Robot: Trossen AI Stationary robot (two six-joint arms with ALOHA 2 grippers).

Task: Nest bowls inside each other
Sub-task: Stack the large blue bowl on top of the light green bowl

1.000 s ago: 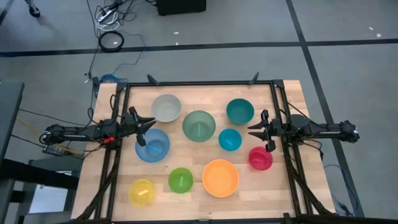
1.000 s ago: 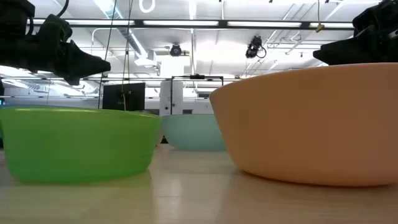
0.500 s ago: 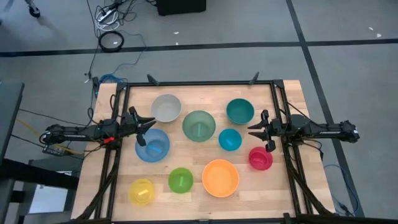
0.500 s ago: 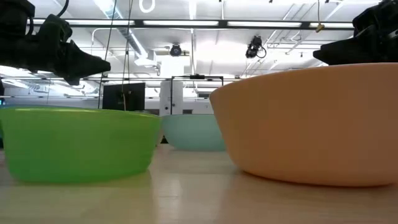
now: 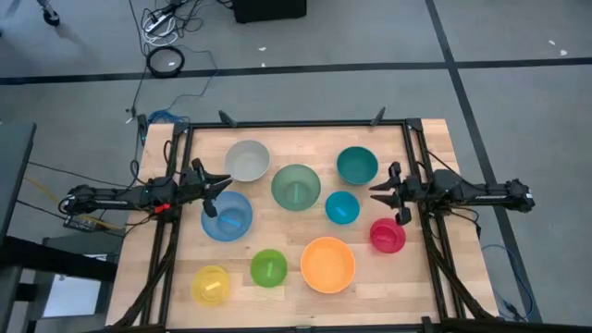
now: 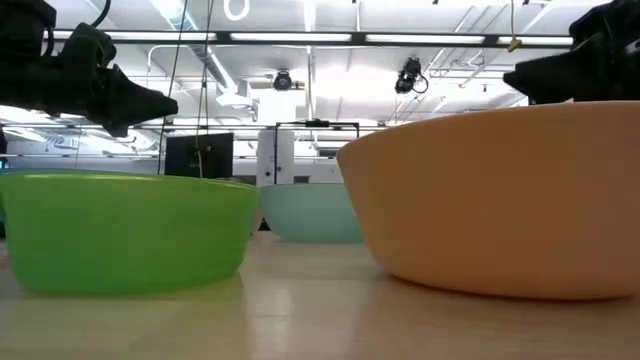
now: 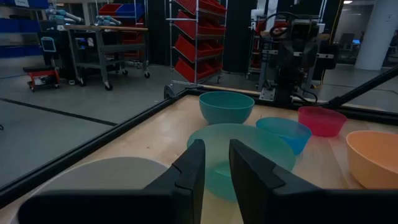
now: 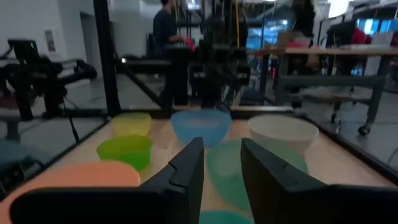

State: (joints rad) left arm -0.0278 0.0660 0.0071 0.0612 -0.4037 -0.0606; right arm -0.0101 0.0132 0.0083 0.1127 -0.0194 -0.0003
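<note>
Nine bowls [image 5: 296,187] sat separate. Left gripper [image 5: 225,180] hovered beside the blue bowl [image 5: 227,215], right gripper [image 5: 376,193] beyond it; both slightly parted, empty.

We get one overhead view straight down on the tabletop [image 5: 287,277], one at tabletop level close behind the orange bowl [image 6: 500,200]; wrist views face each other, sharing the pale green bowl [image 7: 242,149].

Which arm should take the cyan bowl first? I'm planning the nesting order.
Probably the right: its gripper hangs open just beside the cyan bowl. The left gripper sits across the table, by the blue bowl.
</note>
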